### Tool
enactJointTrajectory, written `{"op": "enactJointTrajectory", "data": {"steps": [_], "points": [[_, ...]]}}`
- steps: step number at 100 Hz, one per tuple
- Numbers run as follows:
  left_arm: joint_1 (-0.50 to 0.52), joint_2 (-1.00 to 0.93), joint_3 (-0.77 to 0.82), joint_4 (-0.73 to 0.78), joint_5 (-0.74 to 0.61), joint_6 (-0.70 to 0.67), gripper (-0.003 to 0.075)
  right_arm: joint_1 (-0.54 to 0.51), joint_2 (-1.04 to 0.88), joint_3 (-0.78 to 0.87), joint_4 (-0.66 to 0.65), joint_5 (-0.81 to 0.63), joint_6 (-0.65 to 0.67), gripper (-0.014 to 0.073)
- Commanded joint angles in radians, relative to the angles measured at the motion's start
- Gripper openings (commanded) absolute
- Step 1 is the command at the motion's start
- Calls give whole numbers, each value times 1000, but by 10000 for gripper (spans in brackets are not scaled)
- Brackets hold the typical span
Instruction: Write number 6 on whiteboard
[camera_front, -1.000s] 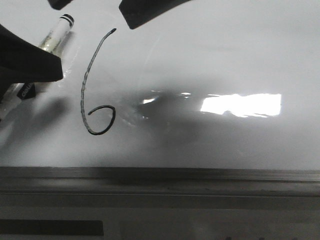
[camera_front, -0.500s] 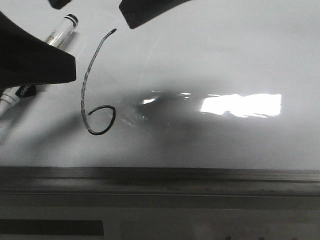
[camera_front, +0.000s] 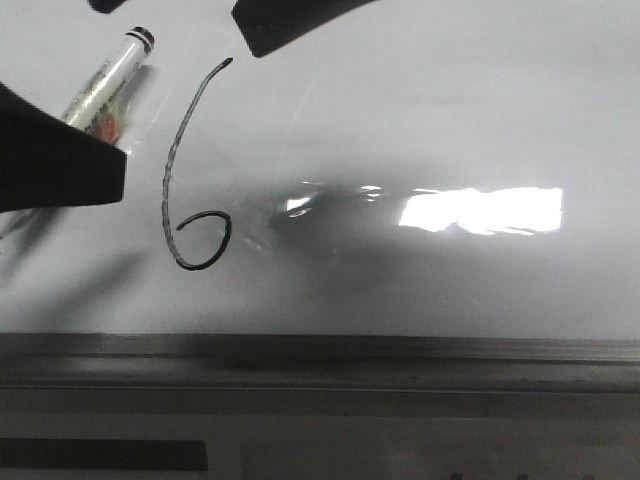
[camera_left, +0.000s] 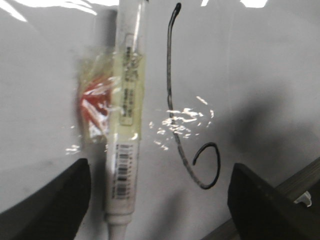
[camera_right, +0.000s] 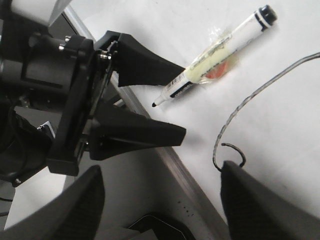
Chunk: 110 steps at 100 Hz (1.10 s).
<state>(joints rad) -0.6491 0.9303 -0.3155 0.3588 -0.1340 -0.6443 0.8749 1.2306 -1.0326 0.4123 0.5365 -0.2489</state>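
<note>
The number 6 (camera_front: 172, 150) is a thin black stroke on the whiteboard (camera_front: 450, 120), with its loop near the lower frame. It also shows in the left wrist view (camera_left: 168, 75) and the right wrist view (camera_right: 240, 111). A white marker (camera_front: 105, 85) with a black cap and a taped red patch lies flat on the board left of the 6. My left gripper (camera_left: 160, 210) is open; the marker (camera_left: 125, 125) lies loose between its fingers (camera_front: 60, 160), touching neither. My right gripper (camera_right: 165, 210) is open and empty, hovering over the board's edge beside the left gripper (camera_right: 184, 99).
A grey metal frame (camera_front: 400, 355) runs along the board's near edge. A bright rectangular glare (camera_front: 480, 210) lies right of the 6. Two dark finger shapes (camera_front: 300, 25) hang over the top of the board. A dark object (camera_right: 160, 227) sits off the board.
The left finger swung right, then back left and lower. The marker has settled flat on the board, with more of its taped body showing. The 6 is unchanged.
</note>
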Motion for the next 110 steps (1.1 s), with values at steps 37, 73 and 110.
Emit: {"op": "enactJointTrajectory", "data": {"steps": [37, 73, 110], "points": [[9, -279, -3, 16, 255, -12, 555, 2, -21, -29, 19, -48, -14, 405], [-26, -615, -3, 15, 281, -12, -21, 2, -74, -8, -14, -67, -14, -64], [-44, -922, -1, 15, 436, 51, -20, 2, -456, 371, -113, -351, -14, -64]]}}
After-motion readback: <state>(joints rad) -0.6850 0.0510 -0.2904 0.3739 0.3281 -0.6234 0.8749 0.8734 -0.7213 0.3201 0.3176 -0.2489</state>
